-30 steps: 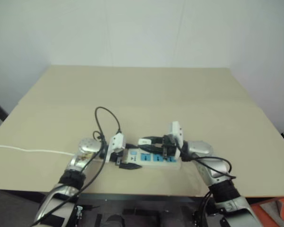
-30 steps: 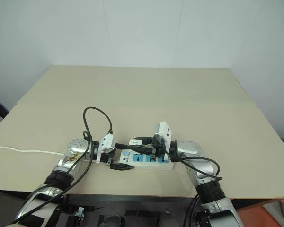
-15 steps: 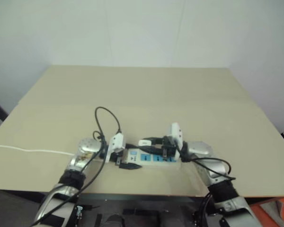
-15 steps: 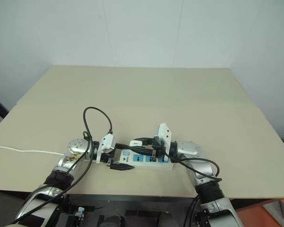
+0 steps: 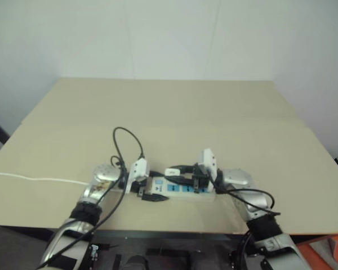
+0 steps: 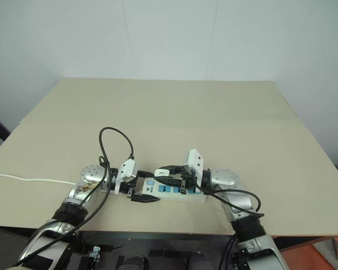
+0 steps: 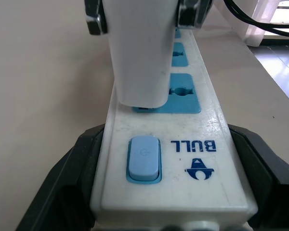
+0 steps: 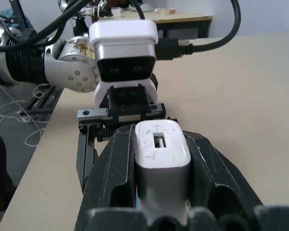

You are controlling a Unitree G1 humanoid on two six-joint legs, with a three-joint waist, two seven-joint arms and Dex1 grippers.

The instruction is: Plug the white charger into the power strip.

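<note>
I'm seeing the right gripper (image 6: 164, 170) sinking slightly lower than a second ago, clamping the small white rounded plastic charger (image 7: 137, 57) onto the long white plastic power strip (image 7: 183, 159)'s first blue socket beside its switch. The left gripper (image 6: 145, 189) is straddling the strip's switch end, jaws wide. Tilted prongs could jam.

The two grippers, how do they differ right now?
The left gripper stands wide, its fingers flanking the switch end of the power strip; the right gripper is shut on the white charger. The left sits at table level; the right hangs above the strip. Both have black fingers.
</note>
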